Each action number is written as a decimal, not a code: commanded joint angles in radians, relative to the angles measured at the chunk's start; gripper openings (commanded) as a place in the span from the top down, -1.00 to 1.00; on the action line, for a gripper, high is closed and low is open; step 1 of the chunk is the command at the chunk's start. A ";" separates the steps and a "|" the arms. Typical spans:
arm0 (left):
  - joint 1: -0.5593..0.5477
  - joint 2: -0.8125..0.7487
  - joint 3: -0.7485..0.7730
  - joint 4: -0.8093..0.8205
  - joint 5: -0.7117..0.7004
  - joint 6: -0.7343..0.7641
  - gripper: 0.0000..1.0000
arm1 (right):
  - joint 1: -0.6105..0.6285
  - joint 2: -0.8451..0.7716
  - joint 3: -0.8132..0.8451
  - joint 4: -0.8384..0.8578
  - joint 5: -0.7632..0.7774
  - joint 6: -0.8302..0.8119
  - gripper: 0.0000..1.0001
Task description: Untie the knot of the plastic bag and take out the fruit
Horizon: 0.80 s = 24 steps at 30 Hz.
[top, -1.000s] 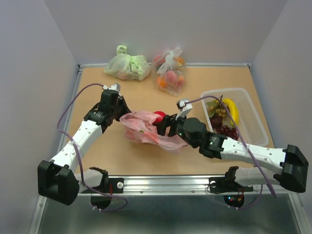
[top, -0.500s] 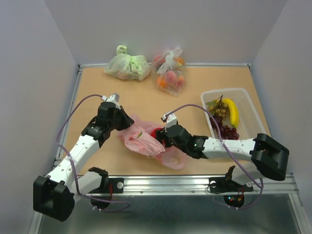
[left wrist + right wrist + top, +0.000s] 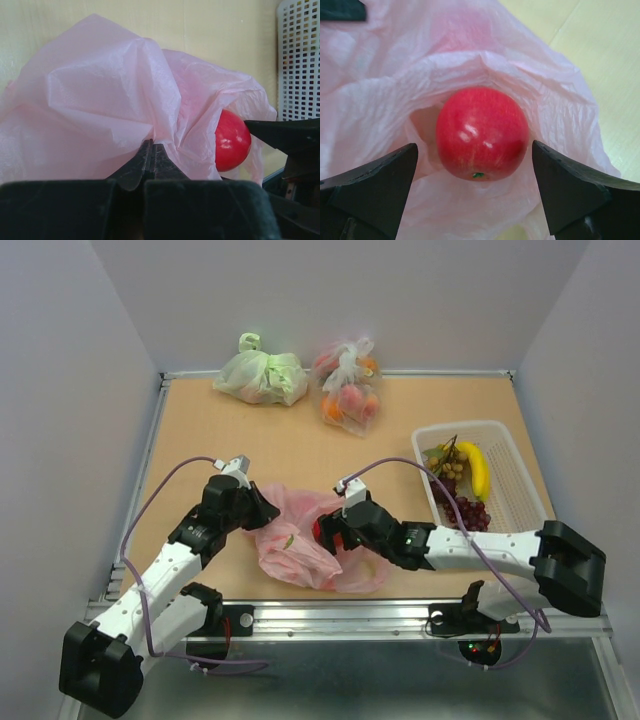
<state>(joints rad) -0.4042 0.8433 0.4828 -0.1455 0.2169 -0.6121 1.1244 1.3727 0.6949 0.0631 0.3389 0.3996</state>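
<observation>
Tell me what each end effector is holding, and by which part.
Left end effector: shut on a fold of the pink plastic bag. Right end effector: open, straddling the red fruit in the bag's mouth, holding nothing.

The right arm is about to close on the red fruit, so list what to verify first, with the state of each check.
1. The right end effector is open and straddles the red fruit: ok.
2. The fruit sits exposed at the mouth of the plastic bag, with no knot closing it: ok.
3. No bag film lies between the jaws and the fruit: cannot tell; plastic bunches close around it.
4. The left end effector is shut on the bag, pinning it: ok.
5. The basket has free room beside the banana and dark grapes: ok.
</observation>
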 commanded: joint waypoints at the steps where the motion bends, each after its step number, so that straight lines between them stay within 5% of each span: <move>1: -0.002 -0.032 -0.003 0.047 0.007 0.003 1.00 | 0.009 -0.086 0.078 -0.028 0.009 0.077 -1.00; 15: -0.002 -0.027 -0.003 0.049 0.030 0.015 1.00 | 0.009 -0.026 0.077 -0.105 0.181 0.429 -0.84; 21: -0.002 -0.023 -0.006 0.046 0.029 0.017 1.00 | 0.009 0.094 0.133 -0.082 0.207 0.421 -0.82; 24: -0.002 -0.020 -0.004 0.047 0.019 0.018 1.00 | 0.009 0.104 0.137 -0.071 0.219 0.397 -0.59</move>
<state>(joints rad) -0.4042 0.8272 0.4801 -0.1307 0.2321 -0.6106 1.1275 1.4765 0.7631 -0.0383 0.4946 0.7929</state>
